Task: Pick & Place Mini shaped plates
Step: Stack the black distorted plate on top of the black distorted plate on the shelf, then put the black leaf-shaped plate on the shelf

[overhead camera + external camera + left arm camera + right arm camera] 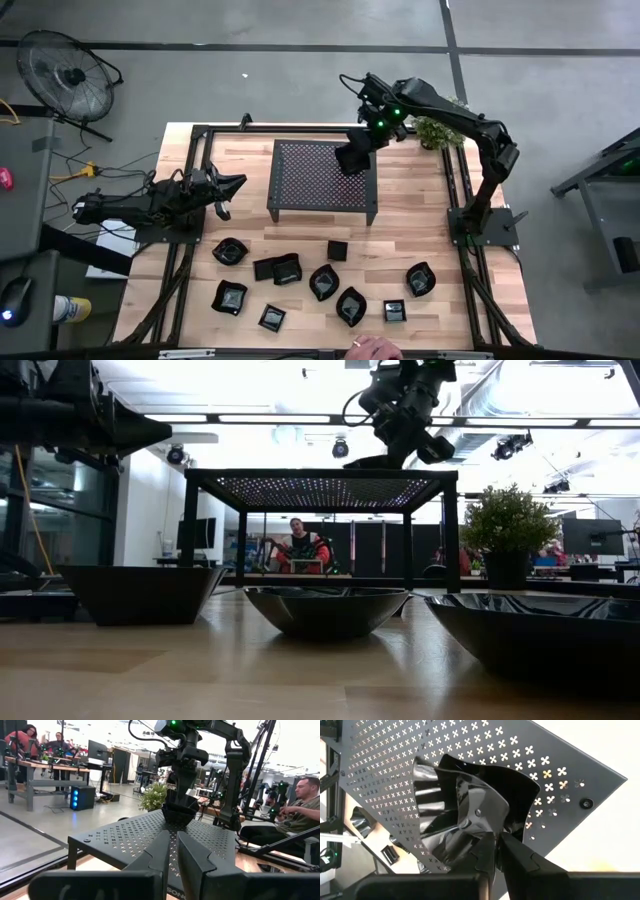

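- Right gripper (353,160) in the high view sits over the rack's (320,177) far right part, pinching a dish (352,163) that rests on or just above the mesh. Left gripper (224,190) waits beside the rack's left edge, fingers pressed together and holding nothing. Ten more dishes (230,252) lie scattered on the table (400,220) in front of the rack. A hand (375,349) shows at the table's near edge.
- Low view: right gripper (405,445) hangs just above the rack top (320,480); three dishes (325,608) stand close to the camera. A plant (507,530) stands behind on the right, and a person (300,548) sits far back.
- Left wrist view: its own fingers (155,862) meet tip to tip, aimed at the rack (130,837). Beyond, the right gripper (180,795) holds the dish (177,812) on the mesh. People (300,815) sit in the room.
- Right wrist view: fingers (520,855) clamp the rim of the glossy fluted dish (465,805) over the rack's (380,755) corner.
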